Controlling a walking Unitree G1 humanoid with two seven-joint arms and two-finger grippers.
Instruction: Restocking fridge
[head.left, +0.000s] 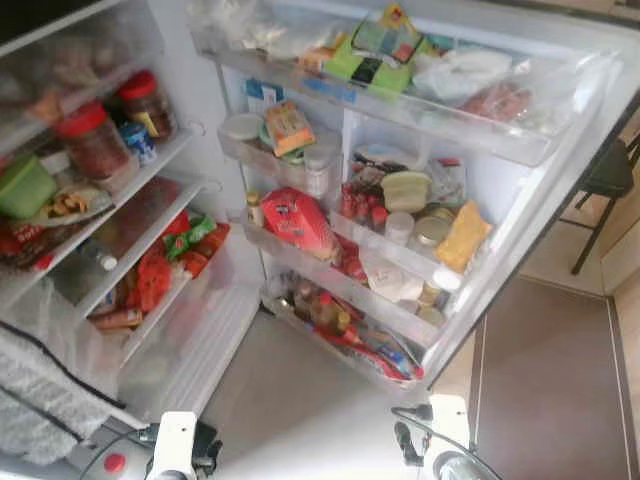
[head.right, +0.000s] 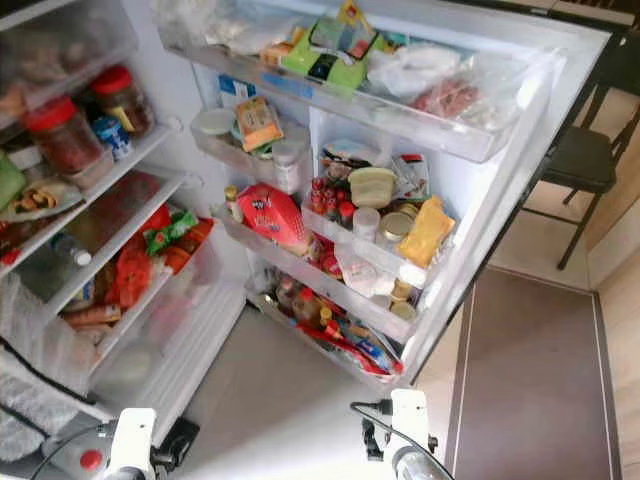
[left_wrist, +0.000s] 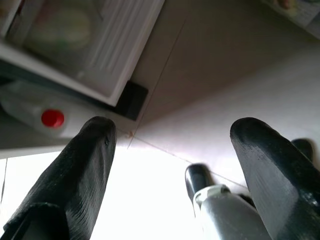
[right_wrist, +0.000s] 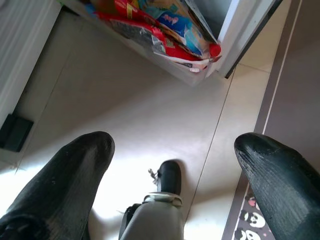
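Across the upper part of the head views stands the open fridge (head.left: 215, 330), its door (head.left: 560, 190) swung wide at the right with racks crowded with jars, bottles and packets; red-lidded jars (head.left: 95, 140) sit on the shelves at upper left. At the bottom edge, the left gripper (left_wrist: 170, 165) and right gripper (right_wrist: 175, 170) hang low over the floor (head.left: 300, 400), fingers spread wide, holding nothing.

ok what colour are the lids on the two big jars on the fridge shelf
Red lids, clearest in the left eye view.
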